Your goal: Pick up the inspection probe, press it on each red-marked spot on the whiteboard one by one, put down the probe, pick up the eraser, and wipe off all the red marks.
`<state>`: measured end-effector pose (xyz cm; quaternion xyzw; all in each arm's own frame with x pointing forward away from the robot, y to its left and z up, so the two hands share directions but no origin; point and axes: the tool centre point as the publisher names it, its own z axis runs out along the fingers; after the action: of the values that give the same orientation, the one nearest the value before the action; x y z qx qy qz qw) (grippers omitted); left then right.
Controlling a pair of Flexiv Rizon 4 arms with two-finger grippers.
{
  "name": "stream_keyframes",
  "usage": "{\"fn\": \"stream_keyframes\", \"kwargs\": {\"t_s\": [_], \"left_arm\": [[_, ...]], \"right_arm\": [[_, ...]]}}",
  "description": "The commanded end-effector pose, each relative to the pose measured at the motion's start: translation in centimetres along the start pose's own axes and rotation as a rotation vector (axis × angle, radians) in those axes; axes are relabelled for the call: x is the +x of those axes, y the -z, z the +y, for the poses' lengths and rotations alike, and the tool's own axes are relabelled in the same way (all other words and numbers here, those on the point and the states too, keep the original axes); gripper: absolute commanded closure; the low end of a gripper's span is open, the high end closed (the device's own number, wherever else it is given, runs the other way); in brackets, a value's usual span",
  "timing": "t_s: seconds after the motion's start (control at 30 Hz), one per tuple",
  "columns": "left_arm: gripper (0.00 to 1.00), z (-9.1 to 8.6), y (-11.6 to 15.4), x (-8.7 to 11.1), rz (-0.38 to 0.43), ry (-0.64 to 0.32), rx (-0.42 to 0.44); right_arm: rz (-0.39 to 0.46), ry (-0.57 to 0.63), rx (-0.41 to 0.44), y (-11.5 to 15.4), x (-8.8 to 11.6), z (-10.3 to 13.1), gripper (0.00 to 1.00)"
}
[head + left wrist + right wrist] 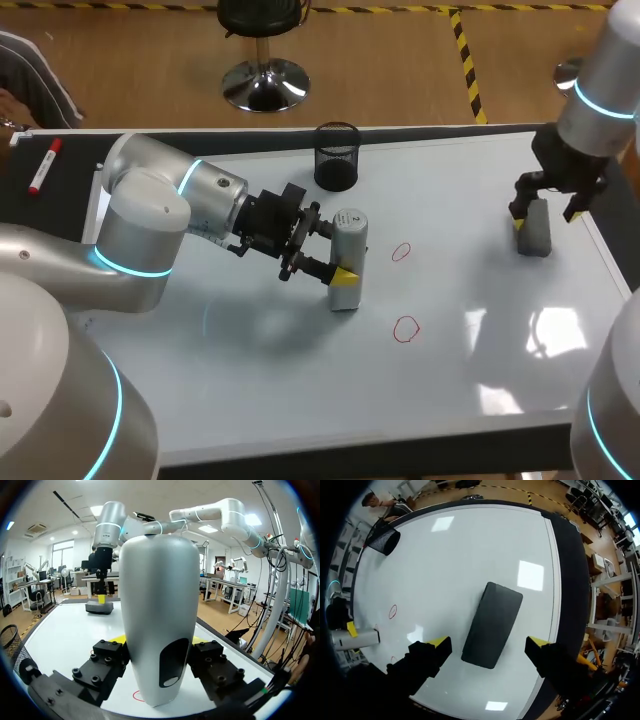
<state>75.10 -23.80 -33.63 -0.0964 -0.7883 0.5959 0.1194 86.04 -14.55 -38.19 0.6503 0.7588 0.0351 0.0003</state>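
The grey, rounded inspection probe (348, 250) stands upright on the whiteboard (260, 400), and my left gripper (340, 252) is shut on it from both sides. In the left wrist view the probe (160, 615) fills the space between the fingers, with a red arc (137, 696) beside its lower end. Two red circles (401, 251) (406, 329) lie just right of the probe. At the board's right edge lies the dark eraser (534, 228). Above it hangs my right gripper (545, 213), open. Its yellow tips straddle the eraser (492, 625) without touching it.
A black mesh pen cup (337, 157) stands at the board's far edge, behind the probe. A red marker (42, 165) lies on the dark table, left of the board. One red circle (393, 611) also shows in the right wrist view.
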Motion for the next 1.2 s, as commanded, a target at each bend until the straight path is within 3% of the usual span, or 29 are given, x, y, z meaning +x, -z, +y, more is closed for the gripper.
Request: {"fn": "stream_keyframes", "kwargs": {"t_s": [0.03,0.7,1.2], "left_arm": [[1.00,0.8,-0.3,0.1,-0.002,-0.001,0.005],[1.00,0.8,-0.3,0.1,-0.002,-0.001,0.005],[1.00,0.8,-0.3,0.1,-0.002,-0.001,0.005]], "right_arm": [[-0.010,-0.022,0.004,-0.3,0.2,-0.2,0.00],[-0.076,-0.147,0.011,-0.7,0.8,0.5,0.00],[-0.045,-0.166,0.017,-1.8,0.8,1.1,0.00]]}}
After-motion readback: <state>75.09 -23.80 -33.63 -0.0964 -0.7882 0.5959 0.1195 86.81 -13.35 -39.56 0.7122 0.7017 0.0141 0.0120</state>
